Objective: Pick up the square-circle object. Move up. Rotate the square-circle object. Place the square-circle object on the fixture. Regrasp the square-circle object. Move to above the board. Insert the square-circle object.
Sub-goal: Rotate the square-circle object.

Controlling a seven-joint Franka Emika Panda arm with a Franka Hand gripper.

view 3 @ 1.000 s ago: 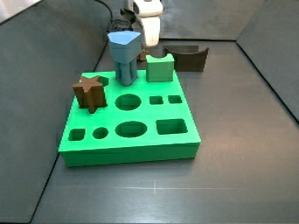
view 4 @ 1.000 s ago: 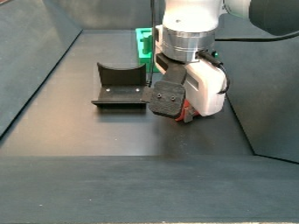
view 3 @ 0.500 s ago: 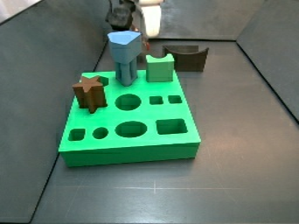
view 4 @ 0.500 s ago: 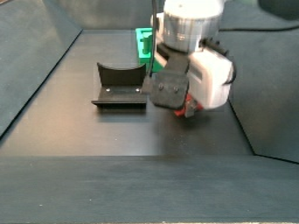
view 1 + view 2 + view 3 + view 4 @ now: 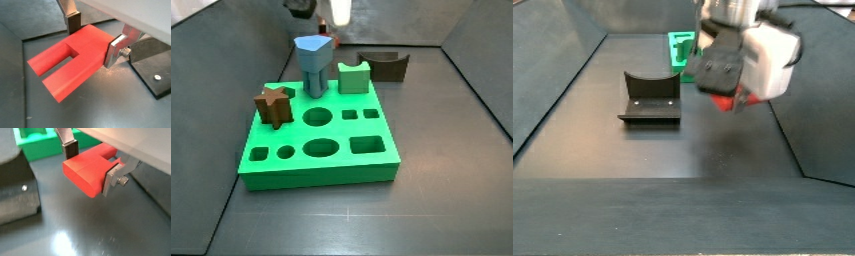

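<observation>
The gripper (image 5: 93, 37) is shut on the square-circle object (image 5: 67, 62), a bright red peg with a slot cut in one end. Both wrist views show its blocky body (image 5: 83, 170) clamped between the fingers (image 5: 111, 178). In a side view the gripper (image 5: 723, 86) hangs in the air with the red peg (image 5: 728, 102) under it, to the right of the fixture (image 5: 649, 97) and well above the floor. The fixture (image 5: 385, 65) stands behind the green board (image 5: 318, 140). In that view only the gripper's lower end (image 5: 322, 14) shows at the top edge.
On the board stand a tall blue peg (image 5: 314, 62), a brown star peg (image 5: 274, 105) and a green notched block (image 5: 354, 76). Several shaped holes are cut in its top. Dark walls (image 5: 560, 80) enclose the floor.
The gripper has risen with the red peg, from just above the floor to well above it, in both side views. Its grip has not changed.
</observation>
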